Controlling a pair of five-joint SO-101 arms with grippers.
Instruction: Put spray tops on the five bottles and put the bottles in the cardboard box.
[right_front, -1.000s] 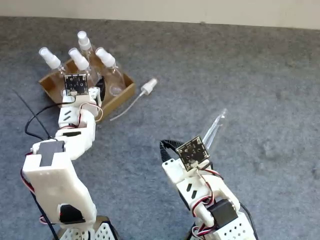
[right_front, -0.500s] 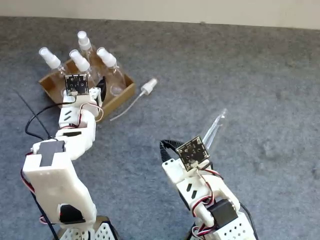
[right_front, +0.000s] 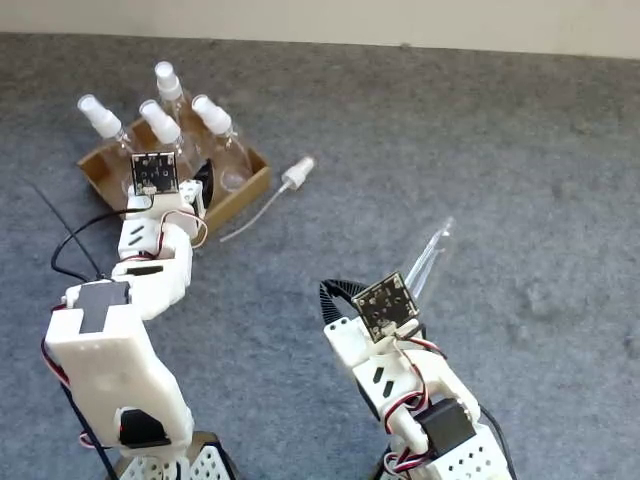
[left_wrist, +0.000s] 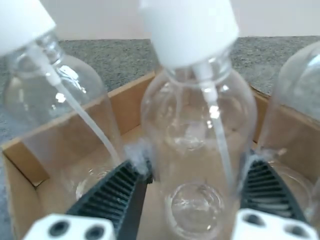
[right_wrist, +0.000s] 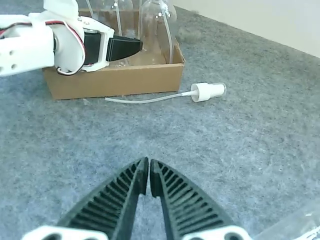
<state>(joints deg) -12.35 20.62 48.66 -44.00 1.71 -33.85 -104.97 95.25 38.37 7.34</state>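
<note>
Gently, the left gripper pinching the clear white-capped bottle should seat it upright in the brown cardboard box.

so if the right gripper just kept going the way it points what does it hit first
Likely the carpet just ahead, as the right gripper tilts down; skimming it, the loose spray top's tube comes next, before the cardboard box. Depth is unclear.

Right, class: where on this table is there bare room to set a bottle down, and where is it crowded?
Free: the carpet right of the loose spray top and beyond the lying bottle; also between the cardboard box and the right tool. Crowded: the box, with four bottles and the left tool.
</note>
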